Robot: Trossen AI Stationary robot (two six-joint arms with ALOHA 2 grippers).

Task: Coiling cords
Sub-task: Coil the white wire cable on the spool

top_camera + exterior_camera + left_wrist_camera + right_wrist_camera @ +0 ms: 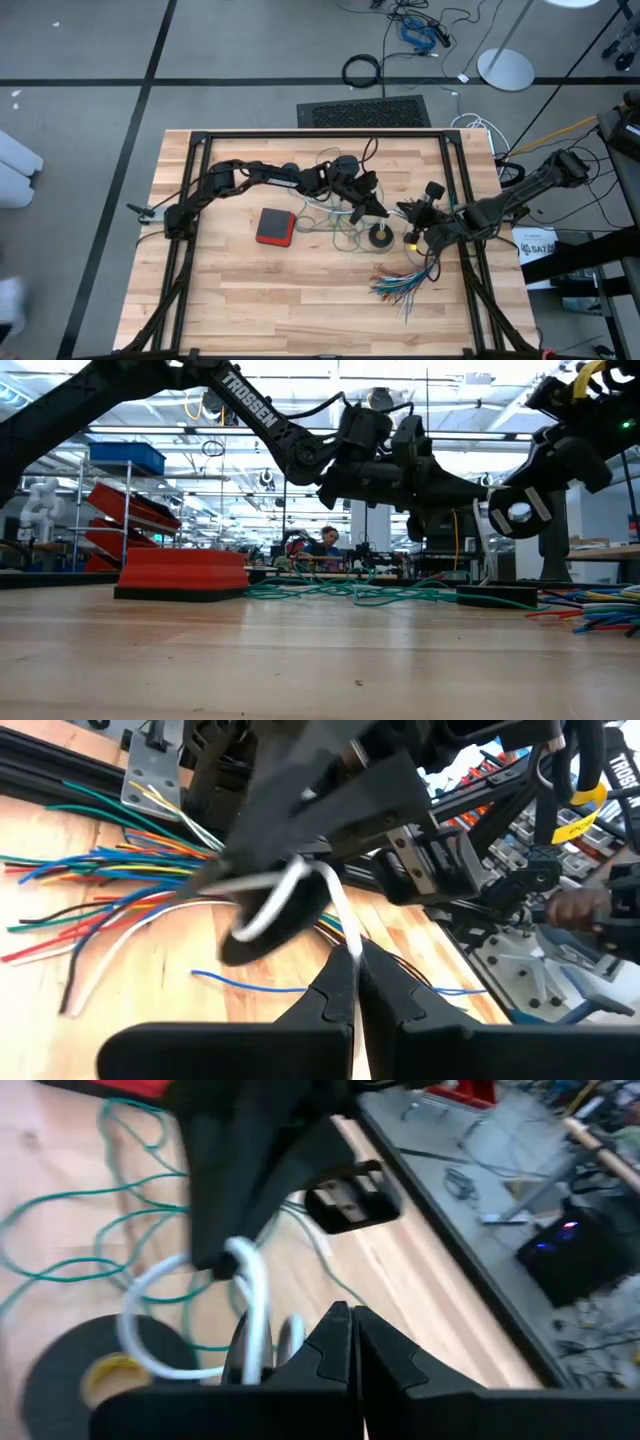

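Both arms reach in over the middle of the table [250, 290]. The left arm stretches from the left edge across to the centre, its wrist angled down toward the black ring [380, 236]. The left gripper [352, 952] has its jaws together, clamped on the white cord [335, 905], which rises from the fingertips and bends into a loop. The right arm comes in from the right edge, elbow bent, its gripper [345, 1315] well above the table to the right of the ring, jaws together; the white cord [250, 1295] loops just beside its tips, but I cannot tell whether it is pinched.

From above, the green cord [335, 232] lies in loose loops on the wood between the red box [275, 226] and the ring. The wires [400, 285] fan out near the right gripper.

The low view shows the green cord [350, 592] flat on the table and the red box [180, 575] at left, with both wrists hanging above. Only the left wrist view shows the wires [110, 885] spread behind the loop; only the right wrist view shows the ring [100, 1365] with its yellow core under the white loop.
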